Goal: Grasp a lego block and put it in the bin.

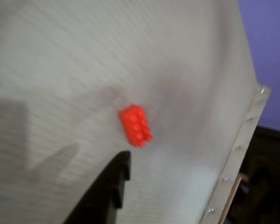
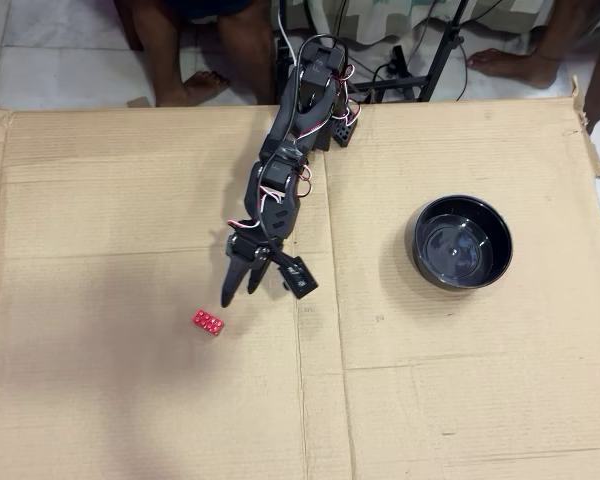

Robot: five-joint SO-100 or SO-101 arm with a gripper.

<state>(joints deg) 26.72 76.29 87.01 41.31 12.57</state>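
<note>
Lego block (image 2: 208,321) loose, seemingly below hand (image 2: 239,290)

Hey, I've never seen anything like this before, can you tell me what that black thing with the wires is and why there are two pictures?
The black thing is a small robot arm standing on a sheet of cardboard. At its end is a gripper with two fingers for picking things up.

One picture comes from a camera looking straight down at the whole scene. The other comes from a camera riding on the arm itself, so it looks close up and blurry; the dark shape at its bottom edge is one finger.

On the cardboard lie a little red toy brick, seen close up in the wrist view, and, off to the right in the overhead view, a shiny black bowl. The fingers are spread open well above the table, short of the brick, and hold nothing.
</note>
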